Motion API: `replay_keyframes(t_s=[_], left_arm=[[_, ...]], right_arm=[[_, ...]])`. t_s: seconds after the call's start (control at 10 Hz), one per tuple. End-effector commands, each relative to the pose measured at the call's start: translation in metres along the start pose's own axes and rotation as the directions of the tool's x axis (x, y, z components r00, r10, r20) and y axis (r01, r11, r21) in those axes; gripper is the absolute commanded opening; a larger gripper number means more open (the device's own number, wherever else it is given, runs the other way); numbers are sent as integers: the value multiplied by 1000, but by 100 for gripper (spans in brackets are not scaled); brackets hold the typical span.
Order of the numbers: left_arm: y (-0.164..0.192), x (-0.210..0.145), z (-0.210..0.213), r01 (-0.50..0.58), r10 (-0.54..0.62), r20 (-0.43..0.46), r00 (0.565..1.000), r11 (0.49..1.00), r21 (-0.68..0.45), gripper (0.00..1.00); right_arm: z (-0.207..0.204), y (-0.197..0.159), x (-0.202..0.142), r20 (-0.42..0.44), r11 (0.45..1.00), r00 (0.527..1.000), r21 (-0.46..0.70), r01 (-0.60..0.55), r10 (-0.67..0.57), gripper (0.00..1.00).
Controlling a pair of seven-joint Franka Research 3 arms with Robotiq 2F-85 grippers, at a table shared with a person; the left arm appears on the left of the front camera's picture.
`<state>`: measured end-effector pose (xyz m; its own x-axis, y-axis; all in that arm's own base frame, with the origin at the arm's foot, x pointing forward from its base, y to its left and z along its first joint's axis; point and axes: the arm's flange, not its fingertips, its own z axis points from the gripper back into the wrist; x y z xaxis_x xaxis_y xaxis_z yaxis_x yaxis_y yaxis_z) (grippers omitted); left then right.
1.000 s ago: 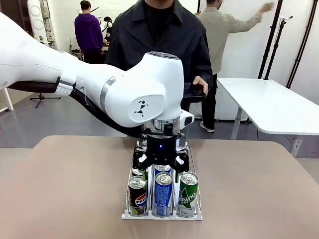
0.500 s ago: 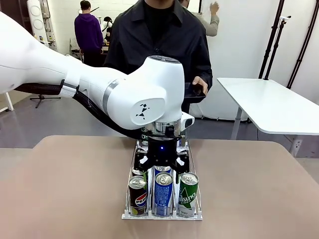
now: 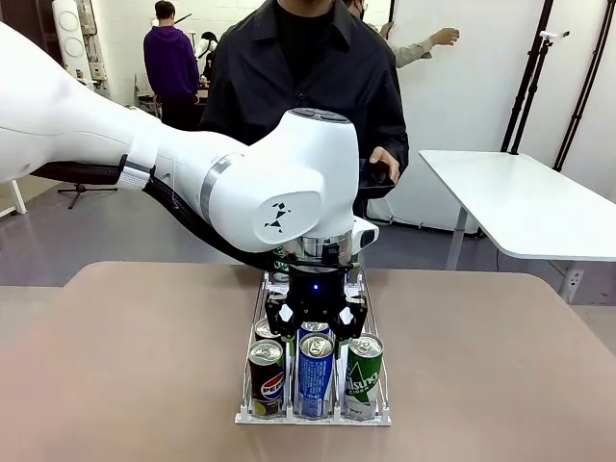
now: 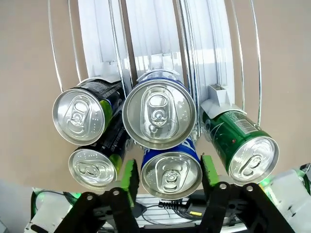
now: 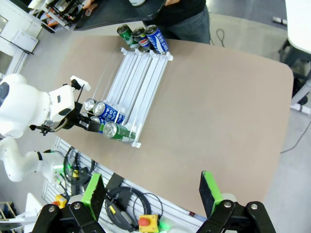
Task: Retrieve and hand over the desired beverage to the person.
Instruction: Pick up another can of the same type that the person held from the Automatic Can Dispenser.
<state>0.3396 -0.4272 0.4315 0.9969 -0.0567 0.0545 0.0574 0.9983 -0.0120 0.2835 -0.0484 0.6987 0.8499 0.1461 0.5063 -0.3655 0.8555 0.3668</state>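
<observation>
Left gripper [image 3: 315,337] [image 4: 168,171] is down on the rack [image 3: 377,416], which sits mid-table [image 3: 500,366] with its near end close to the robot-side edge. The jaws are closing on the front blue can [image 3: 315,377] [image 4: 171,175] in the middle lane, with both green pads [image 4: 130,175] just off its sides in the wrist view.

Clearance is tight. The black can [image 3: 267,380] [image 4: 92,167] is just beside it on the left and the green can [image 3: 363,377] [image 4: 243,145] just beside it on the right. A second blue can [image 4: 159,114] sits right behind it, and I can't tell if the two touch. The lanes behind those cans are open, with three more cans [image 5: 141,36] at the rack's far end.

The table is bare on both sides of the rack out to the left and right edges. The left arm [image 3: 192,164] comes in from the left side, above the table.

The person [image 3: 308,77] stands at the far edge with a hand [image 3: 387,162] on a dark flat item.

Right gripper [image 5: 151,194] is high over the table, near the robot-side edge. Its jaws are wide apart and hold nothing.
</observation>
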Motion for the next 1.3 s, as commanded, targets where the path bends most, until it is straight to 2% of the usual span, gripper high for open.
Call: replay_keyframes(t_s=[0.0,0.1,0.3,0.5,0.7,1.0,1.2], left_arm=[[-5,3,-2,-9,9,2,1000,1000,3,0],[-6,3,-2,-10,10,-9,1000,1000,1,18],[-6,3,-3,-8,8,-23,1000,1000,-4,0],[-6,3,-4,3,-3,-28,1000,1000,2,0],[-5,0,6,29,-24,-77,997,998,57,3],[7,-11,83,67,-67,-36,997,998,-2,3],[11,-16,139,74,-73,27,997,997,-38,3]], right_arm=[[-1,0,-1,3,1000,1000,24,-9,9,100],[-1,0,-1,3,1000,1000,24,-9,9,100],[-1,0,-1,3,1000,1000,24,-9,9,100],[-1,0,-1,3,1000,1000,24,-9,9,100],[-1,0,-1,3,1000,1000,24,-9,9,100],[-1,0,-1,3,1000,1000,24,-9,9,100],[-1,0,-1,3,1000,1000,24,-9,9,100]])
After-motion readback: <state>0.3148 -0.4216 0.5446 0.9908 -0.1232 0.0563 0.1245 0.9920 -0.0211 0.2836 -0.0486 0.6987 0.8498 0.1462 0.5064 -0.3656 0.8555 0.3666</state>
